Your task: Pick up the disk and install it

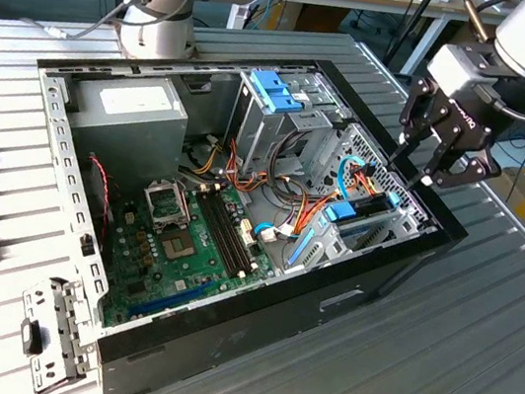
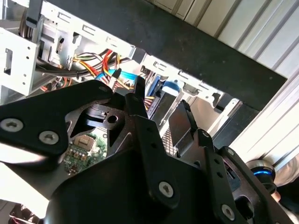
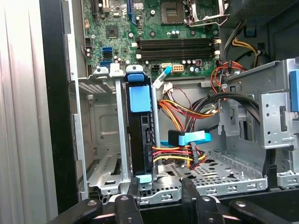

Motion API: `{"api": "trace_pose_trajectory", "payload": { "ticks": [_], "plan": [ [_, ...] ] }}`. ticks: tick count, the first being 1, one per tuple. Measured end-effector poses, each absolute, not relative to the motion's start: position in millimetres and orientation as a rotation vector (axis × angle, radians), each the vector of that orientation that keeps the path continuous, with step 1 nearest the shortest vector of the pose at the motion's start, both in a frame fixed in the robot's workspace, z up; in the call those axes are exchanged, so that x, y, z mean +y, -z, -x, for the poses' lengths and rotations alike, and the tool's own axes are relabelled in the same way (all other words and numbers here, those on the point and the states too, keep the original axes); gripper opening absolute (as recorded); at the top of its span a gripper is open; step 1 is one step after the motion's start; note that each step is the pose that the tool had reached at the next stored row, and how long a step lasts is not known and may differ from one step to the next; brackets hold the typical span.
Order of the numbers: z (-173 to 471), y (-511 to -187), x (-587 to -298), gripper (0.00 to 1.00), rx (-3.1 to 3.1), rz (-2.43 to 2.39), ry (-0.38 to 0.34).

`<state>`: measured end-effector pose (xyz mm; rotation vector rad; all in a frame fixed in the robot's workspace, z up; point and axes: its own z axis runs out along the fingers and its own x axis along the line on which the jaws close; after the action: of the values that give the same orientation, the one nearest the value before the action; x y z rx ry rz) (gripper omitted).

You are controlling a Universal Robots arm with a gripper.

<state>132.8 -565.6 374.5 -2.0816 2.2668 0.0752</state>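
The disk [image 3: 140,135] has a dark body in a bright blue carrier. It stands on edge in a slot of the metal drive cage [image 3: 100,140], at the end of the computer case on the exterior view's right, and appears there as the disk [image 1: 355,215]. My gripper [image 1: 408,175] hovers just above that cage. In the first wrist view the gripper [image 3: 160,189] is open, with one finger [image 3: 133,186] by the disk's near blue tab and the other well to the side. Nothing lies between the fingers. The second wrist view shows the gripper [image 2: 161,109] over the blue carrier [image 2: 166,88].
The open case [image 1: 401,269] holds a motherboard [image 1: 185,245], a grey power supply [image 1: 142,108] and a light-blue bracket [image 1: 275,89] on the upper cage. Red, yellow and orange cables [image 3: 187,112] with a blue connector [image 3: 189,138] lie beside the disk. A loose metal bracket [image 1: 51,334] rests on the table.
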Motion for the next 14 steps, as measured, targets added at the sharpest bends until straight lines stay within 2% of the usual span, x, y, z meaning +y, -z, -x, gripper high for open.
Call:
{"api": "trace_pose_trajectory", "payload": {
  "ticks": [14],
  "plan": [
    [-116.0, -374.5, -561.7, 0.48, 2.267, 2.082, -0.075]
  ]
}}
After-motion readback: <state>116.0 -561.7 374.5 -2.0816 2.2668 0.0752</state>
